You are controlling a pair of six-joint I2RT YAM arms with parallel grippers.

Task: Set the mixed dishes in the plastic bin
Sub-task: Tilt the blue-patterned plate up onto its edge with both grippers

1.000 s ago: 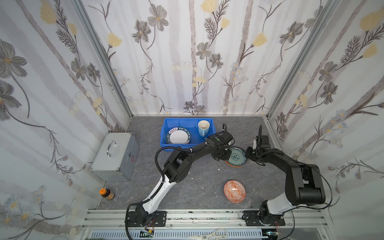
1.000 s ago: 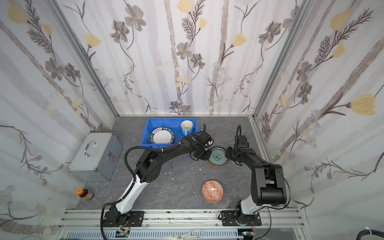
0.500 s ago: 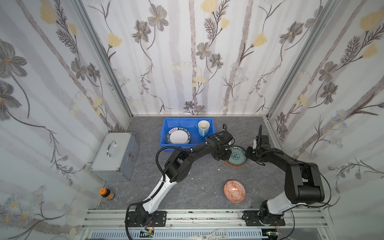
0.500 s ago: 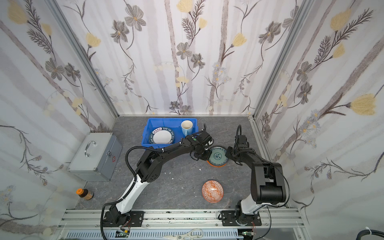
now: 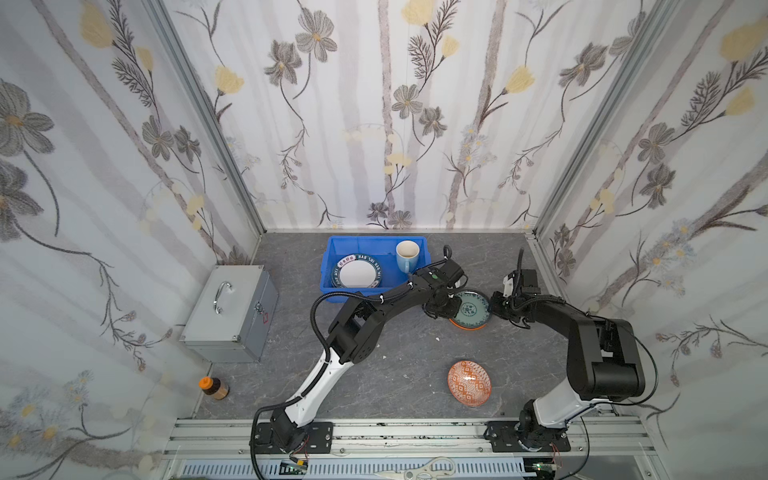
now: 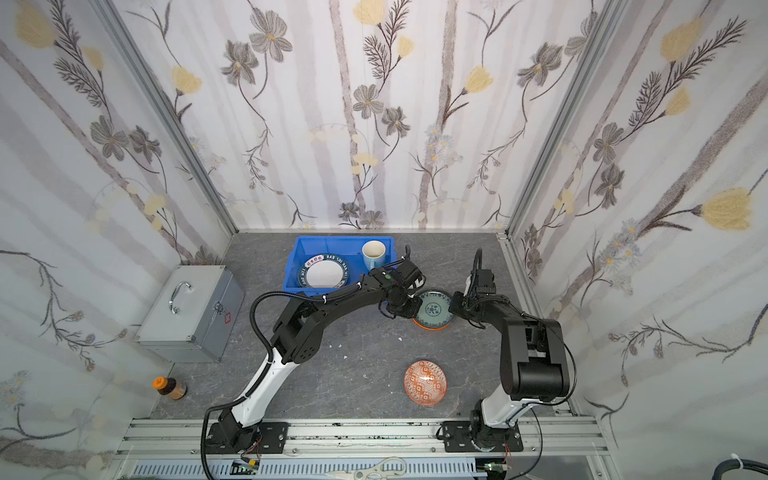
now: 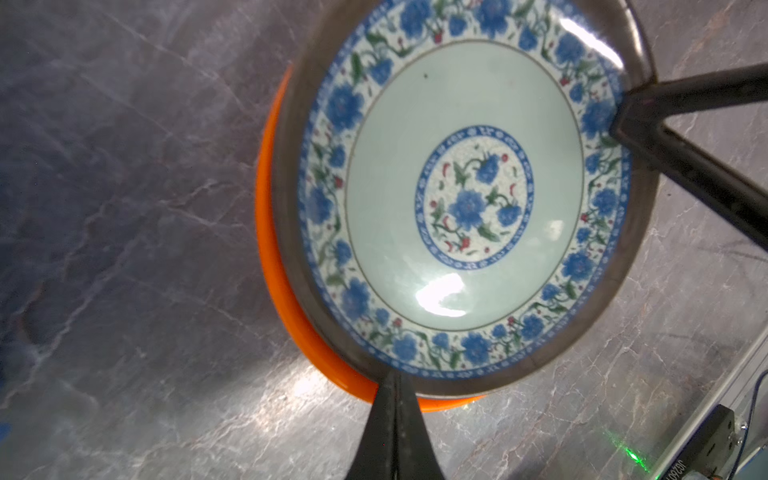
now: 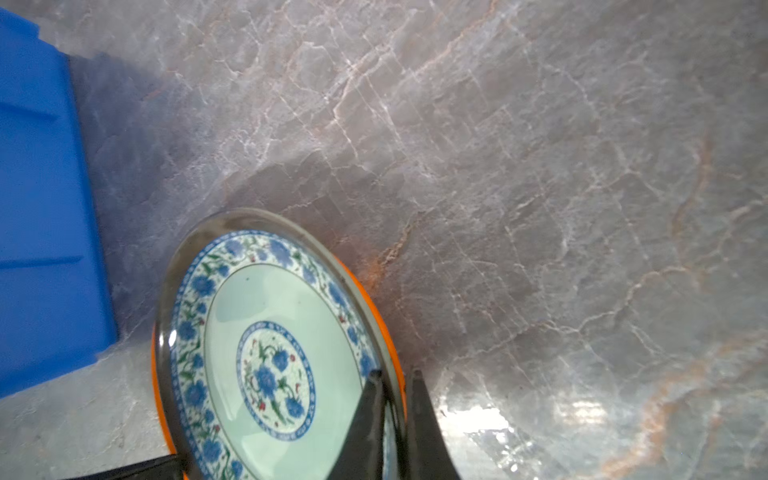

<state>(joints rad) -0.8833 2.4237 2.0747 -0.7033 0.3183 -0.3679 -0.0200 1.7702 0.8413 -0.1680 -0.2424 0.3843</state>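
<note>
Count so far: two dishes in, three out; the lettered plate (image 5: 358, 272) and the mug (image 5: 407, 255) sit inside the blue bin (image 5: 365, 248), plate toward its 7 o'clock, mug in its 2 o'clock corner.

Teal plate (image 5: 471, 309) lies on the orange plate (image 5: 467, 325), on the table just off the bin at its 4 o'clock; patterned bowl (image 5: 469, 382) sits alone, well apart at the stack's 6 o'clock.

Right gripper (image 8: 392, 386) pinches the teal plate's rim at its 3 o'clock; left gripper (image 7: 392, 378) has its jaws pressed together, tip at the rim at 9 o'clock (whether any rim is caught between them, cannot tell).

Judgement: teal plate is the step in hand; orange plate and bowl remain after it.
</note>
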